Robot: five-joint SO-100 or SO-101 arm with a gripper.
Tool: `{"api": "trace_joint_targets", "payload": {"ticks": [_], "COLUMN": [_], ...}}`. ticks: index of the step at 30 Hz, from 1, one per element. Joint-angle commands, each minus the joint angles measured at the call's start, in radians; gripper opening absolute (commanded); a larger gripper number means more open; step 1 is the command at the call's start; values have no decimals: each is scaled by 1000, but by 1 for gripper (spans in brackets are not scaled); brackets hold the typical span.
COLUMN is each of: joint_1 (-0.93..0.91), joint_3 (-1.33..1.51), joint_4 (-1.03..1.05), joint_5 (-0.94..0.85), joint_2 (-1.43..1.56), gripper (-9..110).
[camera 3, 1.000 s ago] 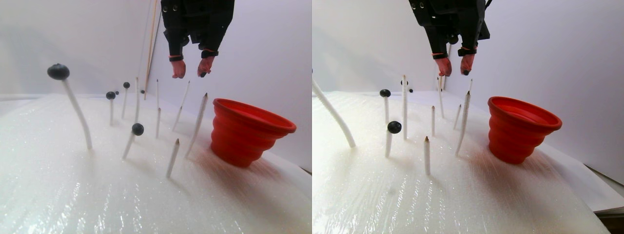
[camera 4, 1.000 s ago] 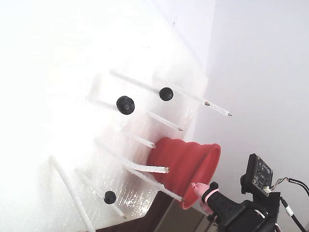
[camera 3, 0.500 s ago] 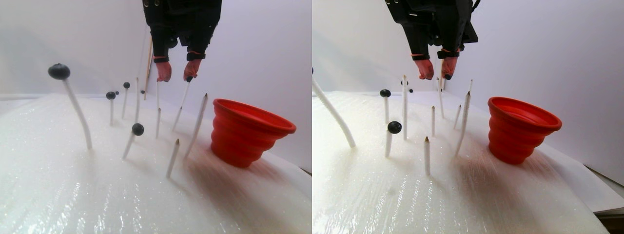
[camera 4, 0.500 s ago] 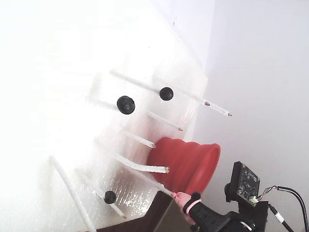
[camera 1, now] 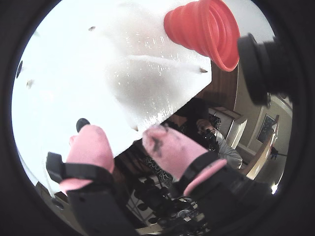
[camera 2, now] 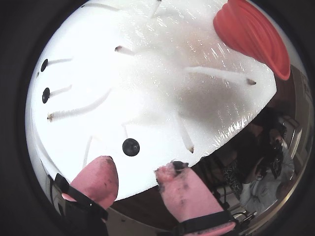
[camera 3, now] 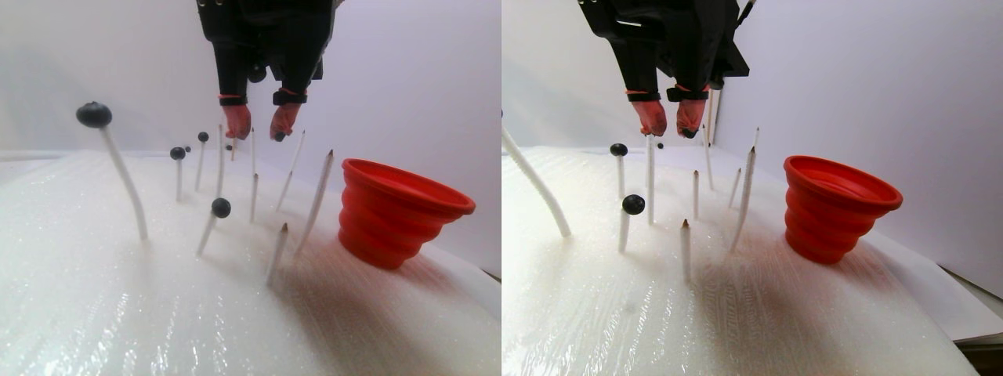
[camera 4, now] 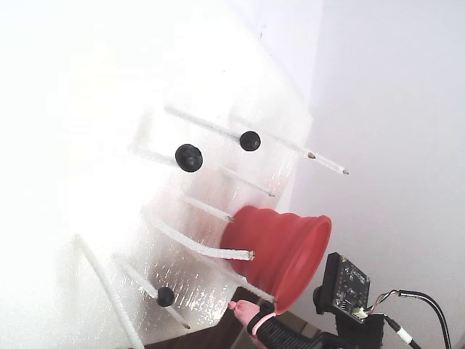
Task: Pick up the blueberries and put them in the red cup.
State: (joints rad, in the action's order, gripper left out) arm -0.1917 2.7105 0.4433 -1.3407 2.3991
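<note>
I see the white foam board (camera 3: 117,313) filling the stereo pair view, the red cup (camera 3: 400,211) standing on it at right. My gripper (camera 3: 257,125) hangs above the white rods (camera 3: 317,200), pink fingertips (camera 2: 101,177) parted, holding nothing. Blueberries (camera 3: 222,207) sit on rod tips, left of the cup.

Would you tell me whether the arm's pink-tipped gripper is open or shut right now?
Open. In a wrist view the pink-tipped gripper shows a clear gap between its fingertips, with nothing held; a blueberry sits on its rod just beyond them.
</note>
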Motion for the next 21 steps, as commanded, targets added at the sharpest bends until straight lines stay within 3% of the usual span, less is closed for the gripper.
{"api": "trace_joint_targets", "payload": {"ticks": [1,21], "joint_1": [12,60], "joint_3": [-2,72], "joint_4": [6,-115], "joint_5": [14,63], "joint_2": [69,-29], "gripper": [16,17]}}
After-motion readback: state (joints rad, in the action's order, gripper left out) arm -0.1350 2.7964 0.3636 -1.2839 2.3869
